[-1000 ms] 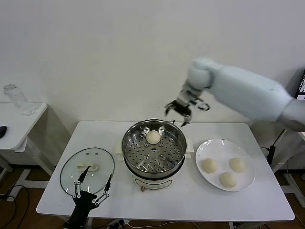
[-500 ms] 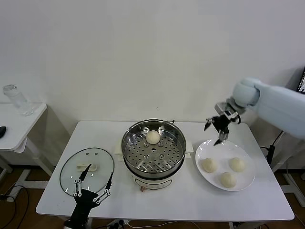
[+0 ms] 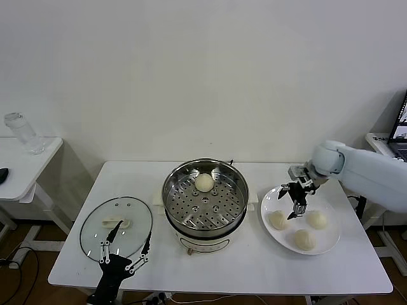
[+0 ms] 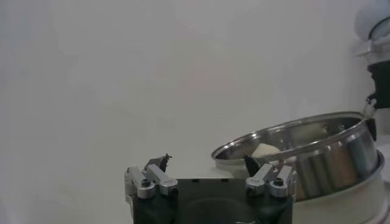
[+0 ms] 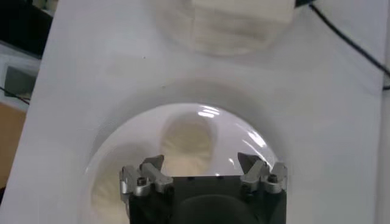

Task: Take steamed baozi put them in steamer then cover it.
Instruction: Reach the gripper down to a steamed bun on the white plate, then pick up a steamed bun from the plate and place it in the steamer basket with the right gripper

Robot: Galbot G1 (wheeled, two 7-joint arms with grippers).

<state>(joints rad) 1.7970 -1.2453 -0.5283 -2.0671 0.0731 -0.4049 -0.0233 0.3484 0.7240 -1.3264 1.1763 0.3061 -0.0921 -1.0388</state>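
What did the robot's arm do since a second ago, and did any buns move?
The right pincer swung from above the back of the steamer over to the white plate and came down, open, just above the three baozi there. It grabbed nothing. One baozi stayed in the steamer, the glass lid stayed on the table, and the left pincer stayed open by the lid.
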